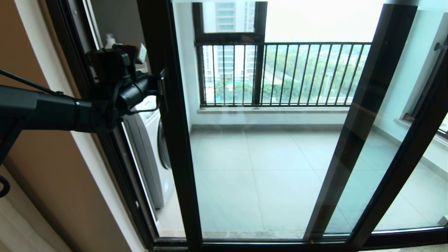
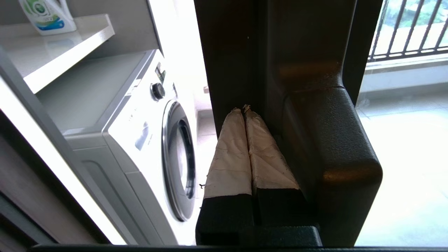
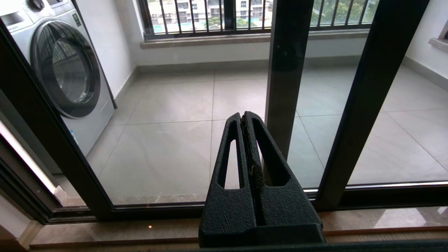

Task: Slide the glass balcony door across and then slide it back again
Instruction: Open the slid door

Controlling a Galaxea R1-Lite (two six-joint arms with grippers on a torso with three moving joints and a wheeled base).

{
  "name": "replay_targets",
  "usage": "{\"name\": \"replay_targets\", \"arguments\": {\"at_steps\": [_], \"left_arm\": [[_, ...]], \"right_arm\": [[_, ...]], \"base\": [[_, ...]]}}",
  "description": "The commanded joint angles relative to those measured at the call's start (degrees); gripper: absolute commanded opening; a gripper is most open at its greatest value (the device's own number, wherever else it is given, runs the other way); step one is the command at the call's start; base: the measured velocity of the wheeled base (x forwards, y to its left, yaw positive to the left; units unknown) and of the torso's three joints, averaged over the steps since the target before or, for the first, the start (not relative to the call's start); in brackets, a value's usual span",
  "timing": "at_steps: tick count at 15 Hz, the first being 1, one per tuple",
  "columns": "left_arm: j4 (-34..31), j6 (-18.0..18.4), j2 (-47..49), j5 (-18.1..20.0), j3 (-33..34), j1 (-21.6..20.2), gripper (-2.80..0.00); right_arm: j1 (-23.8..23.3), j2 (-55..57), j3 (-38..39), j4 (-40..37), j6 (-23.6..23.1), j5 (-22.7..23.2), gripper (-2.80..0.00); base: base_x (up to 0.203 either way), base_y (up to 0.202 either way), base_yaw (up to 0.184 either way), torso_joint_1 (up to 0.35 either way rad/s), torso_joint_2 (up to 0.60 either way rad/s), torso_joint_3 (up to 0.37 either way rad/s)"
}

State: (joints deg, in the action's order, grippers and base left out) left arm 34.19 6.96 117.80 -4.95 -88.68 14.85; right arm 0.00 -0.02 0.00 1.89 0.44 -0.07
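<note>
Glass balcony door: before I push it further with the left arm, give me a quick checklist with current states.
1. Left gripper at the bar handle of the glass balcony door: ok, closed fingertips sit between the handle and the upright.
2. Left fingers pressed together, nothing pinched: ok.
3. Door position: ok, a gap shows at its left edge, with the washing machine visible through it.
4. Bottom track free of obstacles: ok where visible.
5. Right gripper shut, held back from the glass: ok.
6. Contact firm enough to push: cannot tell.
</note>
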Motion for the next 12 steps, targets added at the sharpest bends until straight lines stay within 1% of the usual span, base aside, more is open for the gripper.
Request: {"name": "replay_targets", "arguments": {"at_steps": [1, 4, 6, 8, 12], "left_arm": [[0.3, 0.0, 1.2, 0.4, -1.2, 1.7, -2.8], [0.3, 1.4, 2.0, 0.4, -1.4, 3.5, -2.8], [0.3, 1.4, 3.7, 0.0, -2.9, 4.9, -2.8], [0.1, 1.5, 5.5, -0.8, -5.5, 6.6, -2.8], [-4.4, 2.0, 8.2, -1.9, -13.0, 9.9, -2.8]], "right_arm": [[0.0, 0.0, 0.7, 0.0, 0.0, 0.0, -2.8], [0.0, 0.0, 0.7, 0.0, 0.0, 0.0, -2.8], [0.0, 0.0, 0.7, 0.0, 0.1, 0.0, -2.8], [0.0, 0.0, 0.7, 0.0, 0.1, 0.0, -2.8], [0.0, 0.0, 0.7, 0.0, 0.0, 0.0, -2.8]], "base": [[0.0, 0.0, 0.0, 0.0, 0.0, 0.0], [0.0, 0.0, 0.0, 0.0, 0.0, 0.0], [0.0, 0.0, 0.0, 0.0, 0.0, 0.0], [0.0, 0.0, 0.0, 0.0, 0.0, 0.0], [0.0, 0.0, 0.0, 0.0, 0.0, 0.0]]}}
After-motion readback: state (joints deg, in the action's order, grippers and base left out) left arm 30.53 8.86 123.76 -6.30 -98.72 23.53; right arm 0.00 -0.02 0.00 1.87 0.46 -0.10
